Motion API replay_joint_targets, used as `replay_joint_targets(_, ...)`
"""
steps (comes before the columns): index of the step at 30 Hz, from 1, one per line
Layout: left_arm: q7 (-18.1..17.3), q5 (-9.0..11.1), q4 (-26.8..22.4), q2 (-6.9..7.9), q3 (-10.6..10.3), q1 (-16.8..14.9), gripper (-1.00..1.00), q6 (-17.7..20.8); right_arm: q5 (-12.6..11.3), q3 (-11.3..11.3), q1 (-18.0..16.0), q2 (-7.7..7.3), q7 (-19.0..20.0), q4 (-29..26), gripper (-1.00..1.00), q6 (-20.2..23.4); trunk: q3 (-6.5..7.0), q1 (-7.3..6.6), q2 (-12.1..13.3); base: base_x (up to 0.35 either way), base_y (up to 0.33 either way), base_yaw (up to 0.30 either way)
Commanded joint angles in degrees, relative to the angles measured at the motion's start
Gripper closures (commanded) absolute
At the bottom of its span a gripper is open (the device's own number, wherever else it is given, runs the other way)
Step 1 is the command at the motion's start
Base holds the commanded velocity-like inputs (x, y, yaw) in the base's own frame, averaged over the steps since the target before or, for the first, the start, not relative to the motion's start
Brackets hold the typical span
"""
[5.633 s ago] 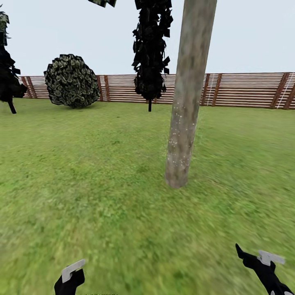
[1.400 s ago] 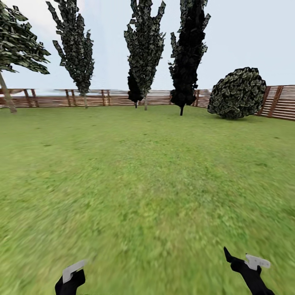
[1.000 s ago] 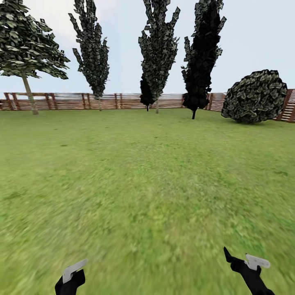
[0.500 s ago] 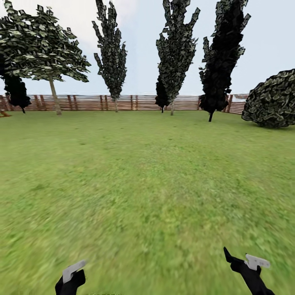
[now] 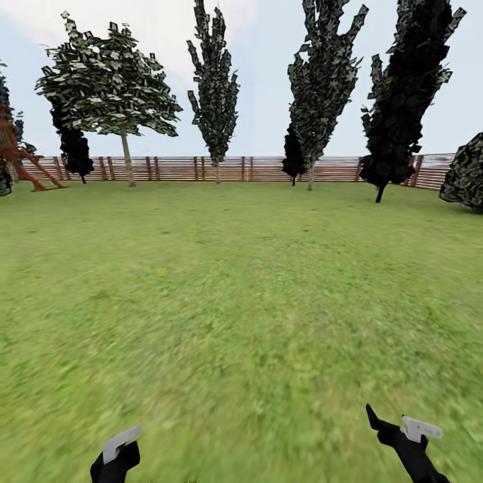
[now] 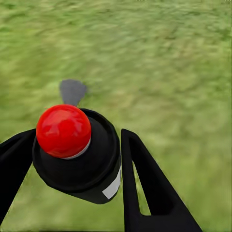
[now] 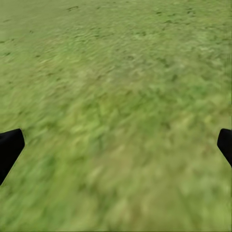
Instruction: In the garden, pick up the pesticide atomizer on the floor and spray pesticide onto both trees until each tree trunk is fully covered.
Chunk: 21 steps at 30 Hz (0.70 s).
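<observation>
The pesticide atomizer, a small black body with a round red top, sits between the fingers of my left gripper, which is shut on it above the grass. In the head view the left gripper hangs low at the bottom edge. My right gripper is low on the right; its wrist view shows it open over bare grass with nothing between the fingers. Far off at the left a tree with a broad leafy crown rises on a pale bare tree trunk. The garden lawn spreads ahead.
A brown slat fence closes the far side. Dark narrow cypress-like trees stand before it. A round bush is at the right edge and a wooden playset at the left edge.
The view has swung left: the trees and bush slid right, and the leafy tree and playset came in at the left. Both arms hold the same pose.
</observation>
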Motion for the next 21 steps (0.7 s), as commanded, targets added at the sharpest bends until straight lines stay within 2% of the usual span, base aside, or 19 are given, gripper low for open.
replay_joint_targets(1, 0.0, 0.0, 0.0, 0.0, 0.0, 0.0, 1.0, 0.0, 0.0, 0.0, 0.0, 0.0, 0.0, 0.0, -1.0, 0.0, 0.0, 0.0, 0.0, 0.0, 0.0, 0.278)
replay_joint_targets(9, 0.0, 0.0, 0.0, 0.0, -0.1, 0.0, 1.0, 0.0, 0.0, 0.0, 0.0, 0.0, 0.0, 0.0, -1.0, 0.0, 0.0, 0.0, 0.0, 0.0, 0.0, 0.276)
replay_joint_targets(14, 0.0, 0.0, 0.0, 0.0, 0.0, 0.0, 1.0, 0.0, 0.0, 0.0, 0.0, 0.0, 0.0, 0.3, -1.0, 0.0, 0.0, 0.0, 0.0, 0.0, 0.0, 0.081)
replay_joint_targets(16, 0.0, 0.0, 0.0, 0.0, 0.0, 0.0, 1.0, 0.0, 0.0, 0.1, 0.0, 0.0, 0.1, 2.3, -1.0, 0.0, 0.0, 0.0, 0.0, 0.0, 0.0, 0.007)
replay_joint_targets(19, 0.0, 0.0, 0.0, 0.0, -0.1, 0.0, 1.0, 0.0, 0.0, 0.2, 0.0, 0.05, 0.1, 9.8, -1.0, 0.1, 0.0, 0.0, 0.0, 0.0, 0.0, 0.002)
replay_joint_targets(20, 0.0, 0.0, 0.0, 0.0, 0.0, 0.0, 1.0, 0.0, 0.1, 0.2, 0.0, 0.32, 0.1, 11.9, -1.0, 0.2, 0.0, 0.0, 0.0, 0.0, 0.0, 0.0)
replay_joint_targets(21, 0.0, 0.0, 0.0, 0.0, 0.0, 0.0, 1.0, 0.0, 0.0, 0.2, 0.0, 1.33, 0.1, 13.7, -1.0, 0.3, 0.0, 0.0, 0.0, 0.0, 0.0, 0.0)
